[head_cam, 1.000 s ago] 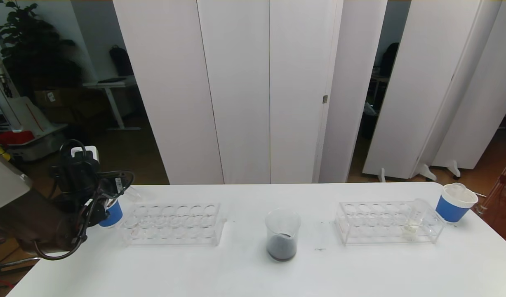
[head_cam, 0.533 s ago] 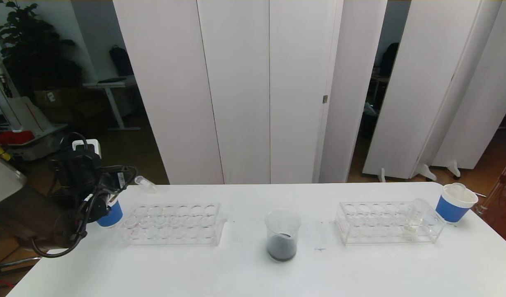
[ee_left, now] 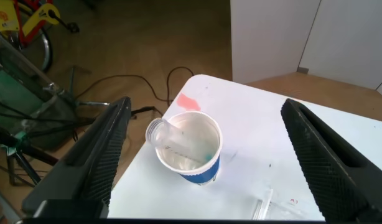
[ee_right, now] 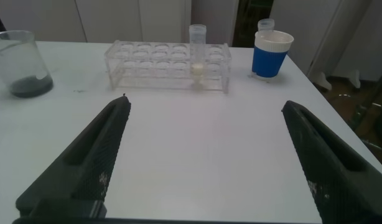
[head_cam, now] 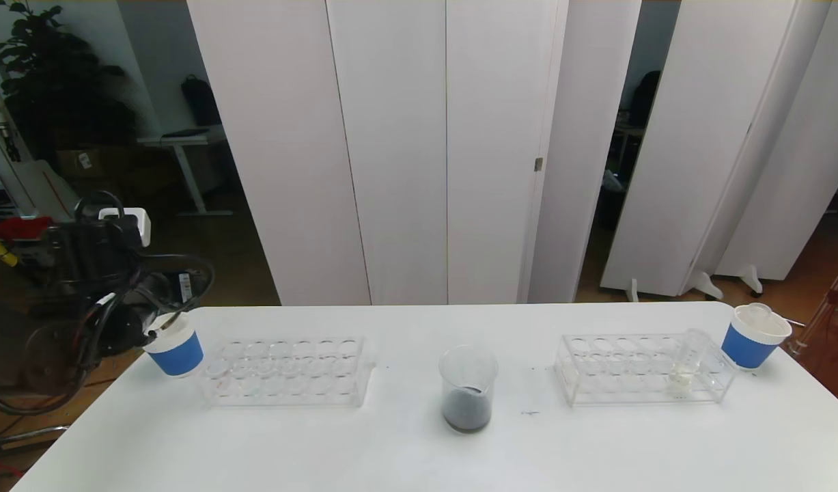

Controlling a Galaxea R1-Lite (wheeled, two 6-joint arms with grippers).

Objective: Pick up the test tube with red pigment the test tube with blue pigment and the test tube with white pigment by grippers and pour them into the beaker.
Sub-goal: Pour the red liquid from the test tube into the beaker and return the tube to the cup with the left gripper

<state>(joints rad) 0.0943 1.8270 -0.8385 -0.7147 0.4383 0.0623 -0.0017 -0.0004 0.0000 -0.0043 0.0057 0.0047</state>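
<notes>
Beaker [head_cam: 467,389] near the middle of the worktop [head_cam: 419,451] is what we see first, upright, with a shallow layer of dark liquid at its bottom. The left tool [ee_left: 203,155] hangs over the worktop's far left corner, above a blue paper cup [head_cam: 175,346] that stands at the left end of an empty clear rack [head_cam: 285,371]. Its fingers [ee_left: 94,155] are spread wide and hold nothing. In the left wrist view we see a clear tube [ee_left: 172,138] lying tilted inside that cup, its open mouth over the rim; we cannot tell its contents.

Toward the right edge stands a second clear rack [head_cam: 644,367]. The test tube with white pigment [head_cam: 688,357] sits upright in a hole at its right end, a pale cream liquid at its bottom. Just beside that rack, at the far right corner, stands another blue cup [head_cam: 753,336] with a clear tube in it.

The right tool [ee_right: 206,158] hovers low over the near right part of the worktop, well apart from the rack, spread wide and empty.
</notes>
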